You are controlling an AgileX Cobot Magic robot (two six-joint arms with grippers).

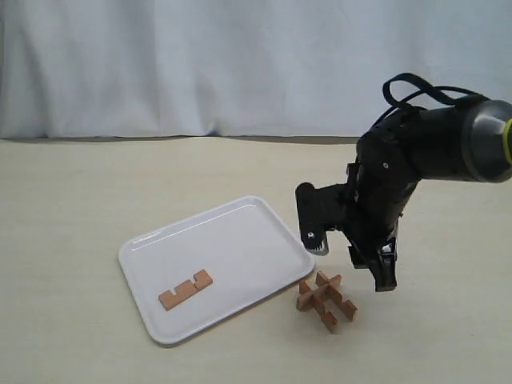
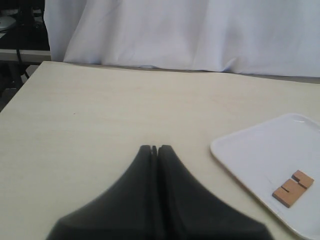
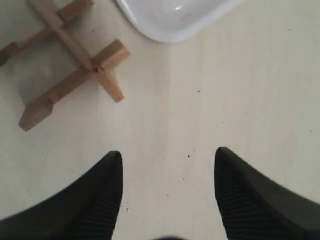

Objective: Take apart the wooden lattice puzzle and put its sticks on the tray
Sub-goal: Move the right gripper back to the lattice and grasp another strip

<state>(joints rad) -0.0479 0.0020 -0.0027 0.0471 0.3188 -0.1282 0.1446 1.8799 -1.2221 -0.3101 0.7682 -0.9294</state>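
Your left gripper (image 2: 155, 149) hangs over the desk (image 1: 72, 208), fingers pressed together. One stick (image 1: 185, 290) lies on the tray (image 1: 240, 232). Just off its corner, the wooden lattice puzzle (image 1: 326, 300) sits near your right gripper (image 3: 167, 162), fingers spread and empty.

We saw a pale, cream-coloured table (image 1: 80, 208) with a faint wood grain, and a white curtain (image 1: 200, 64) hanging in soft folds behind its far edge. Past one corner we noted dark furniture (image 2: 20, 30), too dim to identify.
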